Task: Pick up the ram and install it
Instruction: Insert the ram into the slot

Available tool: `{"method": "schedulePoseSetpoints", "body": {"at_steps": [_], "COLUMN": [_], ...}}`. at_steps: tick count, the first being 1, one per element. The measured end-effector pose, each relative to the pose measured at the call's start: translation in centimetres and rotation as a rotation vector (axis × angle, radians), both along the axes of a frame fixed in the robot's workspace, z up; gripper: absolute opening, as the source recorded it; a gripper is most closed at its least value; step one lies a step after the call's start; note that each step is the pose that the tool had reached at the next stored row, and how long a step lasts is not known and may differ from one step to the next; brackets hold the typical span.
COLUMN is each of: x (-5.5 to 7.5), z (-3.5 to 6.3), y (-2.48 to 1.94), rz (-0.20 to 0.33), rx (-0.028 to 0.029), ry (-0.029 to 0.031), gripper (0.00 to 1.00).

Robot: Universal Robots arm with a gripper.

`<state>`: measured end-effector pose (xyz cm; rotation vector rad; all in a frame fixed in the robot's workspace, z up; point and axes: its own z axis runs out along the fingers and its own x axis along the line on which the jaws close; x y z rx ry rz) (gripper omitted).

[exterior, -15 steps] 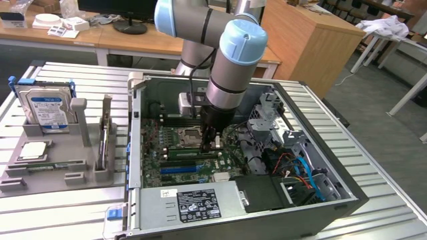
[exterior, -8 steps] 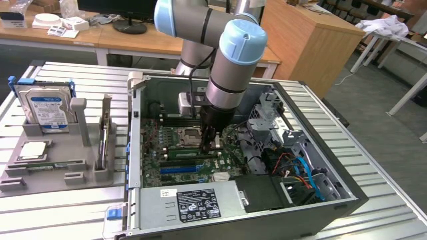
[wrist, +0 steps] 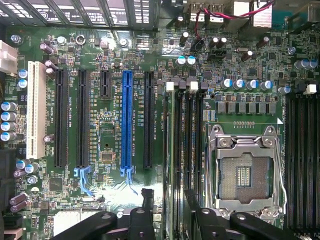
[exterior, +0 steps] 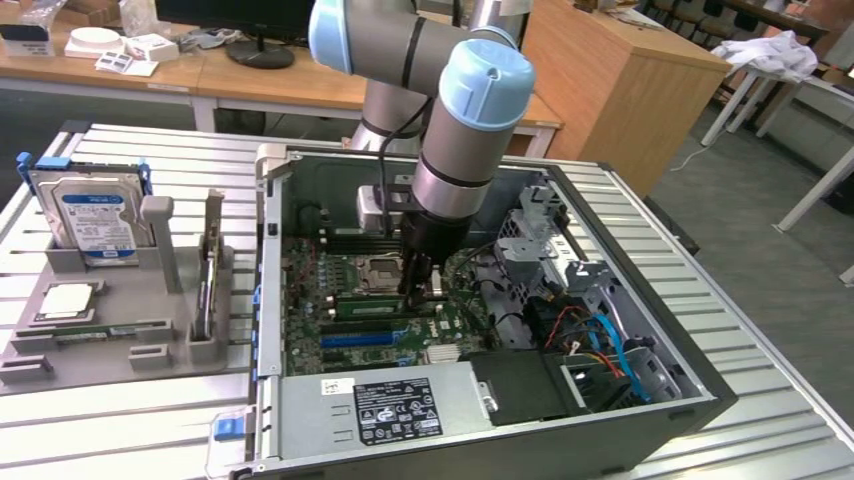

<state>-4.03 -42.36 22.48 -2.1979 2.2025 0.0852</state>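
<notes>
My tool (wrist: pixel 169 205) stands open, a finger on each side of the ram (wrist: pixel 169 150) and a gap showing on both. The ram stands on edge in its slot beside the socket (wrist: pixel 245 175), directly under me, its long axis running straight out between my fingers.

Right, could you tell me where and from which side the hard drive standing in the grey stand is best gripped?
Probably its upper edge, from straight above, pinching the two broad faces: the hard drive stands upright, its lower part seated in the grey stand, leaving the top free.
</notes>
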Motion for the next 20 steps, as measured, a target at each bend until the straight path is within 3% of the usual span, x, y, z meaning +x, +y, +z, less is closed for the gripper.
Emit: {"method": "schedulePoseSetpoints", "body": {"at_steps": [8,20], "x": [0.0,0.0], "z": [0.45,4.08], "y": [0.0,0.0], "rz": [0.0,0.0], "rx": [-0.0001,-0.0001], "ry": [0.0001,0.0], "gripper": [0.37,0.37]}}
